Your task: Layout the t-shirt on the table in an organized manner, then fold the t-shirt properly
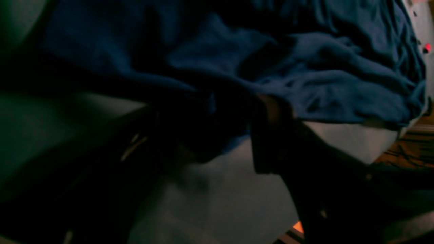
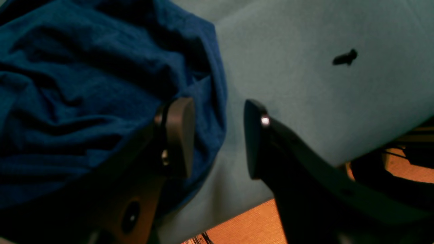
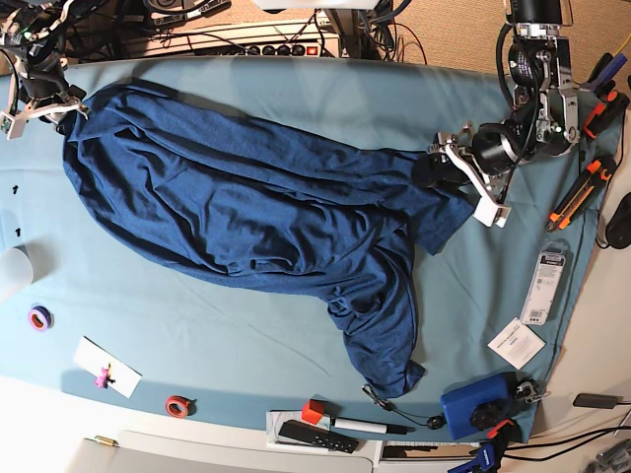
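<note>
Table (image 3: 246, 345): wide surface under a light teal cloth, filling most of the base view; small items scattered along the lower and right borders.
T-shirt (image 3: 246, 207): dark navy, rumpled, stretched across the table from the upper left corner of the base view toward the right; one part trailing down to the lower centre, ending near the bottom edge.
Left gripper (image 3: 463, 182): at centre right of the base view, at the shirt's right end; in the left wrist view (image 1: 217, 135) very dark, fingers spread with navy fabric lying between them; whether pinching the fabric cannot be told.
Right gripper (image 3: 44, 103): at the upper left corner of the base view, at the shirt's left end; in the right wrist view (image 2: 218, 135) fingers spread apart, one pad (image 2: 178, 135) over the fabric edge, the other over bare teal cloth, nothing pinched.
Blue box (image 3: 475, 404): lower right of the base view, just right of the shirt's trailing end.
White card (image 3: 106, 367): lower left of the base view, well apart from the shirt.
Red tape roll (image 3: 177, 405): lower left, near the bottom edge.
Purple tape roll (image 3: 39, 317): left edge, below the shirt.
Black screw (image 2: 345, 58): upper right of the right wrist view, alone on bare cloth.
</note>
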You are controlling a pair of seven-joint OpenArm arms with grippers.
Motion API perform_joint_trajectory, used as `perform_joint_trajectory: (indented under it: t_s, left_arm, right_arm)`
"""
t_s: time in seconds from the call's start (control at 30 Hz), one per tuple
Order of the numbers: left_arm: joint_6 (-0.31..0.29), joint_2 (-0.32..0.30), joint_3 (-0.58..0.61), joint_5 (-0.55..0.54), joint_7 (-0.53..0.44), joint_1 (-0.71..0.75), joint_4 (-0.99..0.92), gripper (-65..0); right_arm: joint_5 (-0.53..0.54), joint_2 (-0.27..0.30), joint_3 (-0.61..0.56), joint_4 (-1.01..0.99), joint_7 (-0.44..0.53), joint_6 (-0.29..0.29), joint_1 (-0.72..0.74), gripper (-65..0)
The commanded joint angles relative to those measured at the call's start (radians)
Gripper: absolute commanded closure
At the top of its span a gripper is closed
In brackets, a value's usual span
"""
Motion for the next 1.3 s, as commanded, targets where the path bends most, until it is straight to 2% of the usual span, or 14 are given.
perform_joint_trajectory:
  t_s: [0.0,0.13,0.47,0.63,0.7,0.77,0.83,0.9,0.93,1.07,1.13,1.27]
  left_arm:
    - [-0.008,-0.008,-0.004,-0.018,-0.017,-0.008,0.015,-33.5]
    - [-0.008,-0.008,-0.004,-0.018,-0.016,-0.008,0.015,-33.4]
    - [-0.008,-0.008,-0.004,-0.018,-0.016,-0.008,0.015,-32.8]
    - [-0.008,-0.008,-0.003,-0.018,-0.017,-0.008,0.015,-31.5]
    - [-0.008,-0.008,-0.001,-0.018,-0.017,-0.008,0.015,-31.1]
    - [-0.008,-0.008,-0.001,-0.019,-0.018,-0.008,0.015,-25.5]
    - [-0.008,-0.008,-0.001,-0.018,-0.024,-0.008,0.015,-15.0]
    - [-0.008,-0.008,-0.001,-0.018,-0.024,-0.008,0.015,-2.3]
    - [-0.008,-0.008,-0.001,-0.018,-0.024,-0.008,0.015,0.0]
    - [-0.011,-0.019,-0.001,-0.018,-0.019,-0.007,0.015,0.0]
    - [-0.04,-0.033,-0.002,-0.018,-0.016,-0.007,0.015,0.0]
    - [-0.047,-0.055,-0.014,-0.018,-0.016,-0.004,0.015,0.0]
  right_arm:
    - [0.009,0.016,0.008,0.017,0.021,0.004,-0.003,-24.3]
    - [0.078,0.014,0.008,-0.011,0.018,0.003,-0.025,-24.3]
    - [0.232,0.014,0.008,-0.253,0.045,0.013,-0.05,-24.3]
    - [0.264,0.014,0.008,-0.282,0.051,0.022,-0.043,-24.3]
    - [0.263,0.015,0.008,-0.282,0.052,0.053,-0.038,-23.8]
    - [0.263,0.016,0.008,-0.282,0.052,0.078,-0.028,-14.9]
    - [0.262,0.017,0.008,-0.282,0.062,0.092,-0.01,-2.6]
    - [0.261,0.018,0.008,-0.282,0.068,0.099,0.013,0.0]
    - [0.251,0.02,0.008,-0.282,0.069,0.1,0.025,0.0]
    - [0.191,0.026,0.007,-0.282,0.087,0.1,0.086,0.0]
    - [0.169,0.038,0.003,-0.282,0.087,0.1,0.112,0.0]
    - [0.115,0.085,-0.039,-0.282,0.103,0.099,0.128,0.0]
